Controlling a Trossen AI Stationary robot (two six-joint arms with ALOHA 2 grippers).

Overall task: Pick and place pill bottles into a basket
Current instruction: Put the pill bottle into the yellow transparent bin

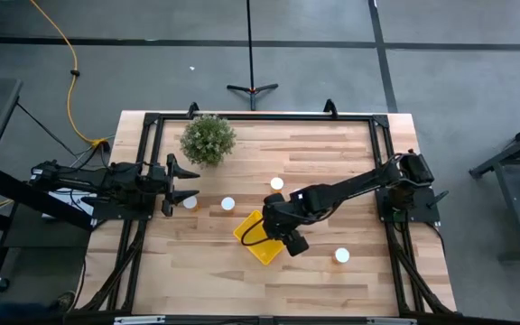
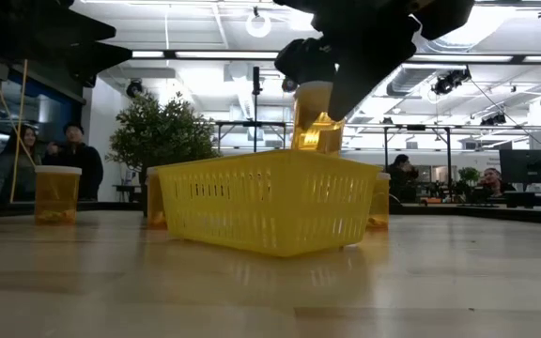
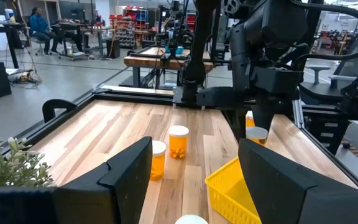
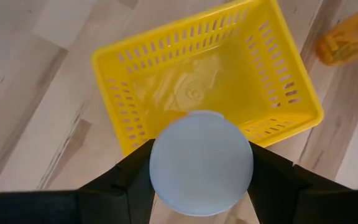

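The right gripper [image 4: 201, 165] holds one pill bottle [image 2: 314, 117] by its sides, fingers closed onto it just below the white cap, directly above the basket [image 1: 258, 236]. The step in hand appears to be the drop into the basket.

Procedure for a clean release:
- Keep the bottle upright and centred over the basket floor — in the right wrist view the cap overlaps the near wall, so a slight move toward the middle is advisable.
- Lower until the bottle base is below the rim, then open the fingers; a release from this height risks a bounce or a tipped bottle.
- Withdraw straight up to avoid catching the slotted wall.

The left gripper [image 3: 194, 165] waits at the left table edge, fingers spread and empty, with one bottle [image 1: 190, 202] just in front of it.

Appearance: the bottle is a small translucent orange cylinder with a round white cap. The basket is bright yellow, shallow, slotted — and appears empty. Other bottles stand on the table: one [image 1: 228, 204] beside the basket's left, two [image 1: 277, 183] behind it, one [image 1: 341, 255] to its right.
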